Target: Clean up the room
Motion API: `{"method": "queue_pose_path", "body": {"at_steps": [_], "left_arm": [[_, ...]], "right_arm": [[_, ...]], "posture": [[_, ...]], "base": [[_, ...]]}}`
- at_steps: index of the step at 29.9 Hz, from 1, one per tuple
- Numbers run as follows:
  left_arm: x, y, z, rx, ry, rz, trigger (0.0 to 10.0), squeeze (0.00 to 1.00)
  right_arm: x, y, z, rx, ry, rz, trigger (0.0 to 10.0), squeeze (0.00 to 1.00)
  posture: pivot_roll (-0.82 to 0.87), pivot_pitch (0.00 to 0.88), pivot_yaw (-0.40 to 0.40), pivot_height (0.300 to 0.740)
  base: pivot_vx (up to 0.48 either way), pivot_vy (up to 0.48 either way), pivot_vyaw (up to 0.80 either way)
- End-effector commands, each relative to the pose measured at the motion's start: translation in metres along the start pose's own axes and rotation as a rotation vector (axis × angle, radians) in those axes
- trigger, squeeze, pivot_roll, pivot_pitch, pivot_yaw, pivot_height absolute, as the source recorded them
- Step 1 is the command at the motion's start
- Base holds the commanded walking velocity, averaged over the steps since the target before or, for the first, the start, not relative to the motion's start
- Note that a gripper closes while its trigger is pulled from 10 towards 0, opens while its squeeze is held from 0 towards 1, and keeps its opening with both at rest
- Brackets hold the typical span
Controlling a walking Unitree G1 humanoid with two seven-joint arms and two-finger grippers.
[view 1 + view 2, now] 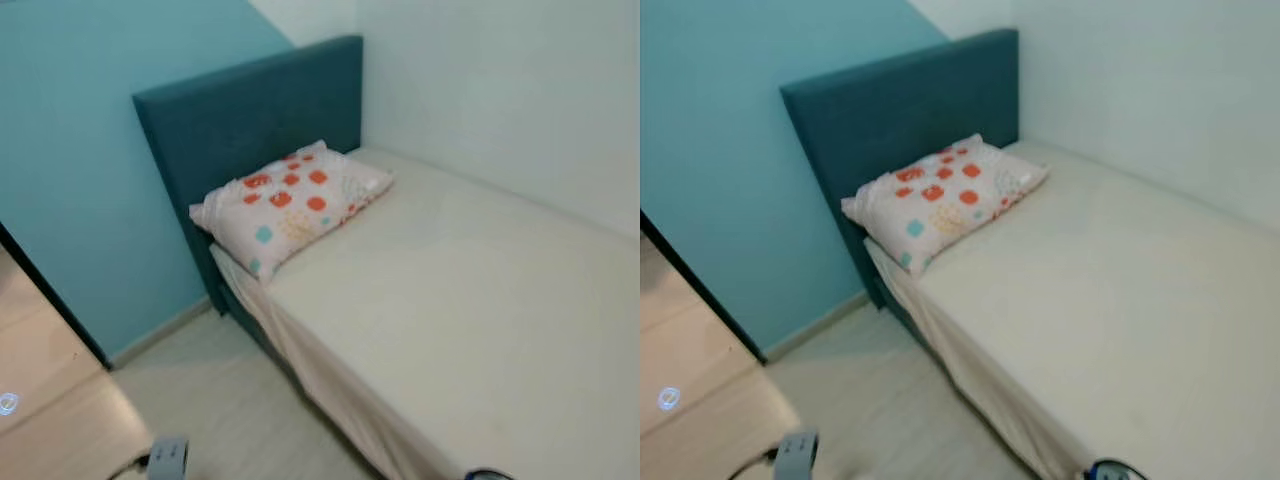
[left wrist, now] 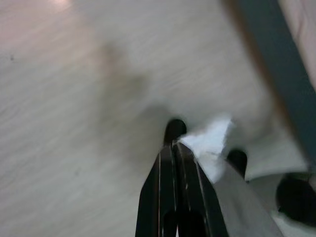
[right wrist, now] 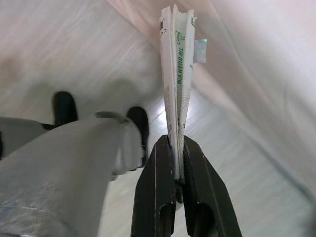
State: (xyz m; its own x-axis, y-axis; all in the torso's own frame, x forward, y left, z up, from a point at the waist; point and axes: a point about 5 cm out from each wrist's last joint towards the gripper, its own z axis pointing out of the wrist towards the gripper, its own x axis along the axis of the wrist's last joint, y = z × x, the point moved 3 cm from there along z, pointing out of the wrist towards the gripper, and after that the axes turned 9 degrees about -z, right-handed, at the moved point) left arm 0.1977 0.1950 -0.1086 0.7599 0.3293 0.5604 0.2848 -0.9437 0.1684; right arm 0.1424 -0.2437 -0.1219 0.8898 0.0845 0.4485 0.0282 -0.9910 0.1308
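While a folded paper (image 3: 175, 74) is pinched in the right gripper (image 3: 177, 143) and the left gripper (image 2: 174, 148) is pressed together on a small white tissue beside the bed (image 1: 480, 300), the paper could be dropped if loosened.

Right gripper (image 3: 177, 148): its two black fingers (image 3: 154, 192) are pressed together on a folded paper, with only the paper between them.
Folded paper (image 3: 175, 74): white and flattened, standing straight out from the fingertips, with green printed lettering along one side and a small green mark near the far end.
Robot leg (image 3: 64, 158): grey, beside the gripper, ending in dark feet (image 3: 64, 106).
Floor (image 3: 59, 44): pale wood grain, blurred.
Bed sheet (image 3: 256, 74): pale cloth hanging close beside the paper.
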Motion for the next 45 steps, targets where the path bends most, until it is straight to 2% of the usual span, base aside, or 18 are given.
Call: {"method": "queue_pose_path", "body": {"at_steps": [1,10,15,19,23,32,35,38,42,45], "left_arm": [[-0.003,-0.009,-0.002,0.023,-0.015,0.004,10.0,0.00],[-0.005,-0.030,-0.007,0.040,-0.016,-0.015,10.0,0.00],[-0.006,-0.033,-0.007,0.041,-0.017,-0.021,10.0,0.00],[-0.009,-0.027,-0.007,0.033,-0.021,-0.022,10.0,0.00],[-0.019,-0.013,-0.006,0.020,-0.034,-0.017,10.0,0.00],[-0.019,-0.006,-0.004,0.027,-0.024,-0.018,10.0,0.00],[-0.010,-0.013,-0.004,0.036,-0.010,-0.014,10.0,0.00],[0.000,-0.029,-0.006,0.052,0.005,-0.013,10.0,0.00],[0.002,-0.040,-0.008,0.067,0.007,-0.012,10.0,0.00],[0.002,-0.059,-0.013,0.087,0.003,-0.007,10.0,0.00]], "right_arm": [[0.003,-0.009,0.001,0.024,0.007,-0.010,10.0,0.00],[0.004,-0.010,0.002,0.029,0.010,-0.014,10.0,0.00],[0.003,-0.009,0.001,0.029,0.008,-0.016,10.0,0.00],[0.002,-0.009,0.001,0.029,0.007,-0.016,10.0,0.00],[0.003,-0.009,0.001,0.030,0.009,-0.018,10.0,0.00],[0.005,-0.009,0.002,0.033,0.015,-0.024,10.0,0.00],[0.007,-0.009,0.002,0.034,0.020,-0.025,10.0,0.00],[0.011,-0.009,0.002,0.036,0.033,-0.048,10.0,0.00],[0.013,-0.009,0.002,0.036,0.037,-0.049,10.0,0.00],[0.017,-0.009,0.003,0.036,0.049,-0.049,10.0,0.00]], "posture": [[-0.03,0.036,0.022,0.740],[-0.03,0.044,0.023,0.740],[-0.03,0.047,0.020,0.740],[-0.03,0.051,0.020,0.740],[-0.03,0.050,0.022,0.740],[-0.03,0.048,0.020,0.740],[-0.03,0.049,0.021,0.740],[-0.03,0.050,0.021,0.740],[-0.03,0.049,0.022,0.740],[-0.03,0.052,0.025,0.740]], "base": [[0.000,0.000,0.71],[0.000,0.000,0.71],[0.000,0.000,0.71],[0.000,0.000,0.71],[0.000,0.000,0.71],[0.000,0.000,0.71],[0.000,0.000,0.71],[0.170,0.000,0.71],[0.273,0.000,0.71],[0.340,0.000,0.71]]}}
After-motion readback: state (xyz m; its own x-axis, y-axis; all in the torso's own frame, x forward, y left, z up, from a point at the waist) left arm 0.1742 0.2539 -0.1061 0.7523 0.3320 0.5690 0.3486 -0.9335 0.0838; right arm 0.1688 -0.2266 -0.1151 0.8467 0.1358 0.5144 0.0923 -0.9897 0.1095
